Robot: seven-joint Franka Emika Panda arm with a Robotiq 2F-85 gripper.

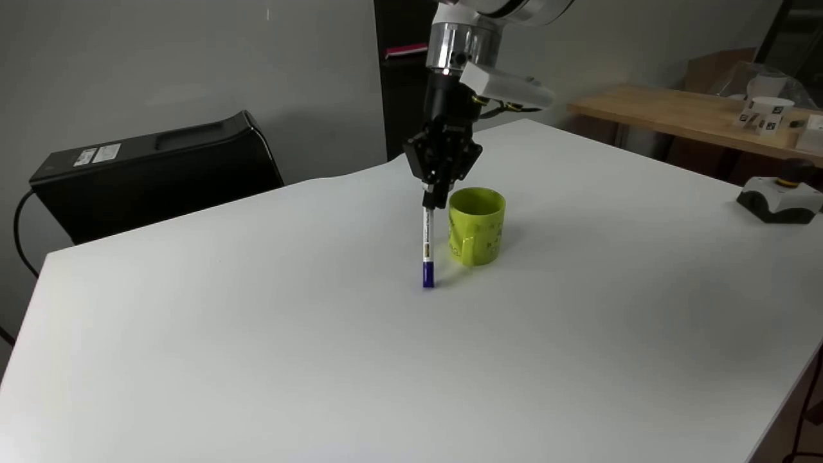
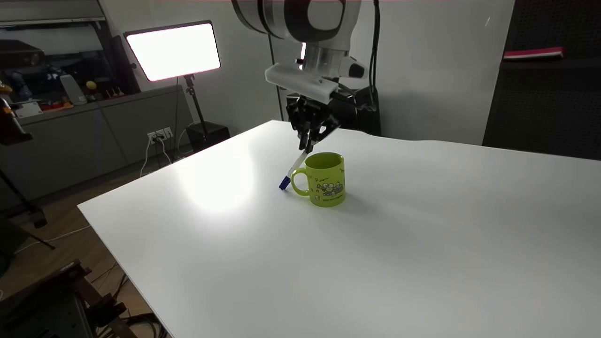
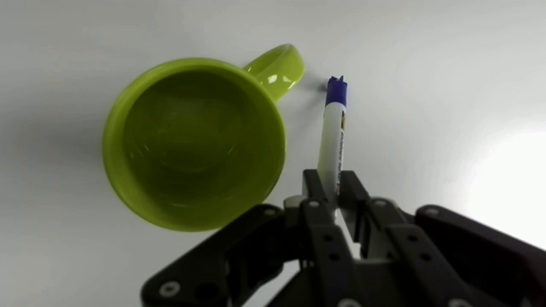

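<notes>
My gripper [image 3: 332, 185] is shut on a white marker [image 3: 332, 136] with a blue cap, gripping it between both fingertips. The capped end points down and away; in an exterior view the marker [image 2: 297, 163] slants, its cap close to the tabletop. Whether the cap touches the table I cannot tell. A lime-green mug [image 1: 487, 241] with a small printed drawing stands upright beside the marker. From above, the mug's rim [image 3: 109, 145] lies left of the fingers, and its inside looks empty. The mug handle [image 3: 279, 70] reaches toward the marker's cap, with a gap between them.
The white table [image 1: 257, 360] carries the mug. A white and black button box [image 1: 778, 200] sits near its edge. Behind stands a black case [image 1: 167, 180]. A wooden table [image 1: 662, 116] holds paper cups [image 1: 768, 114]. A bright lamp panel [image 2: 173, 51] stands beyond the table.
</notes>
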